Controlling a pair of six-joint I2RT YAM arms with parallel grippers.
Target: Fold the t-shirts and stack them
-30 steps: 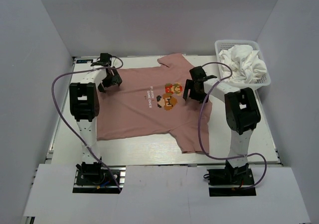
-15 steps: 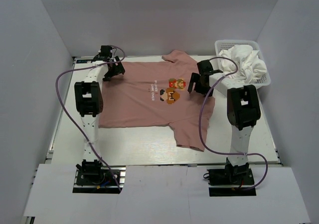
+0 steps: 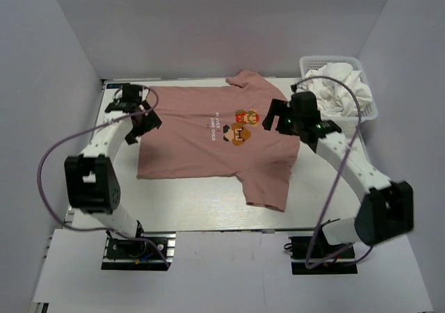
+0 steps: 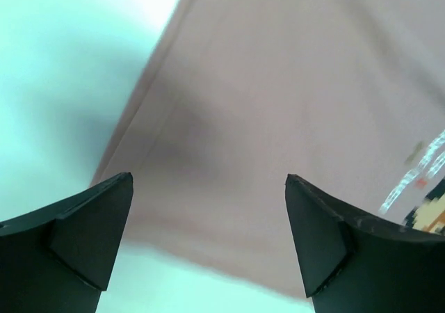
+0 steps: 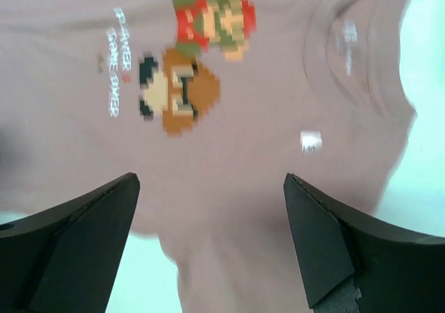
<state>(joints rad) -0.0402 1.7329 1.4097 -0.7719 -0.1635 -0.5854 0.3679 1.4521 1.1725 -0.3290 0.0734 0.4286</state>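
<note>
A dusty pink t-shirt (image 3: pixel 201 149) lies spread flat on the table, print up, with the pixel-art graphic (image 3: pixel 240 126) and white text near its middle. Its collar points right and its hem left. My left gripper (image 3: pixel 139 126) hovers open over the hem, toward its near corner; the left wrist view shows the pink cloth (image 4: pixel 278 83) between the open fingers (image 4: pixel 90 222). My right gripper (image 3: pixel 277 121) hangs open above the chest near the collar (image 5: pixel 354 55), over the graphic (image 5: pixel 188 69). Crumpled white t-shirts (image 3: pixel 339 89) fill the basket at the back right.
The white mesh basket (image 3: pixel 368 113) stands at the table's back right corner. Purple cables loop from both arms, the left one (image 3: pixel 49 167) out over the table's left side. White walls enclose the table (image 3: pixel 195 209) on three sides.
The pink shirt slid a little toward the back and now lies still. Both arms swung outward; the left gripper came nearer along the hem, while the right stays over the chest. Both stayed open.
</note>
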